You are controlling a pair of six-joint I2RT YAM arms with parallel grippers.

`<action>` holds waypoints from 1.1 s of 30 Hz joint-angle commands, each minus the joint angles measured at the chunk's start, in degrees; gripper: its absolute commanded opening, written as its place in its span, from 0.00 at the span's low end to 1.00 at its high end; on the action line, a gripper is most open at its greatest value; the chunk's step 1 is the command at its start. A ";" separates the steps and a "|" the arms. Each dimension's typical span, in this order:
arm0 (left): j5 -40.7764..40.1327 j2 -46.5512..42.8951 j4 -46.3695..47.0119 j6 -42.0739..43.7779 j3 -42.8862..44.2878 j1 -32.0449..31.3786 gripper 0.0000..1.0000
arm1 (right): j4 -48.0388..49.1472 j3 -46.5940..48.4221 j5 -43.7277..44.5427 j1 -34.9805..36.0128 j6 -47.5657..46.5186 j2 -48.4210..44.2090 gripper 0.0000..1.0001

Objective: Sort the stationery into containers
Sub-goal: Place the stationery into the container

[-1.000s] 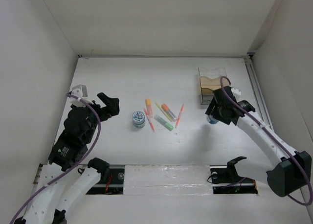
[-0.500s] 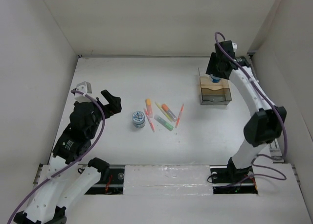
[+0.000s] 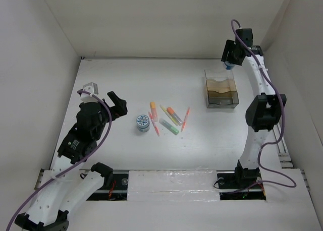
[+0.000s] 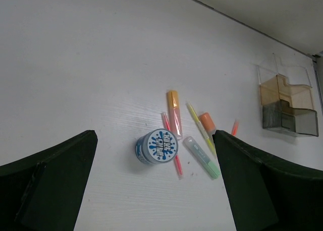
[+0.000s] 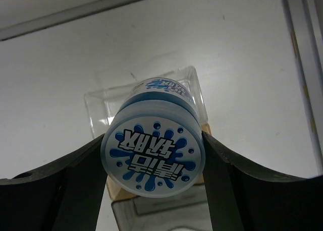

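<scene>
Top external: high at the near edge, looking steeply down on the whole table [image 3: 116, 79]. Left wrist: angled forward and down across the table, organizer box [image 4: 287, 102] far right. Right wrist: pointing down, close above the organizer box, tub [image 5: 154, 155] blocking centre. All three views share the organizer box.

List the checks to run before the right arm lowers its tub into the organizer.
1. Grip: right gripper shut on the tub, clamped from both sides: ok.
2. Tub lined up over a compartment of the organizer box: cannot tell; the right wrist view shows the box beneath it, the top view puts it near the box's far wall.
3. Box interior free of items: ok.
4. Left gripper open and far off on the other side: ok.
5. Second tub and pens lying apart from the box: ok.
</scene>
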 commanded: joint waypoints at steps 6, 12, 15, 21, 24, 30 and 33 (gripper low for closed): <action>-0.17 -0.49 1.55 -0.30 -0.63 -0.08 1.00 | 9.99 4.97 -5.91 -1.34 -5.28 6.80 0.00; -0.17 -0.49 1.55 -0.30 -0.63 -0.08 1.00 | 6.92 10.14 -5.91 -2.48 -5.28 11.01 0.00; -0.17 -0.49 1.55 -0.30 -0.63 -0.08 1.00 | 6.22 10.77 -5.39 -3.00 -5.81 12.16 0.00; -0.17 -0.49 1.55 -0.30 -0.63 -0.08 1.00 | 4.20 9.54 -7.57 -4.76 -5.28 13.74 0.00; -0.17 -0.49 1.55 -0.30 -0.63 -0.08 1.00 | 4.19 9.54 -7.58 -4.77 -5.28 13.74 0.00; -0.17 -0.49 1.55 -0.30 -0.63 -0.08 1.00 | 3.67 7.95 -9.15 -4.77 -5.28 13.22 0.00; -0.17 -0.49 1.55 -0.30 -0.63 -0.08 1.00 | 3.14 7.43 -9.16 -4.77 -5.28 13.22 0.00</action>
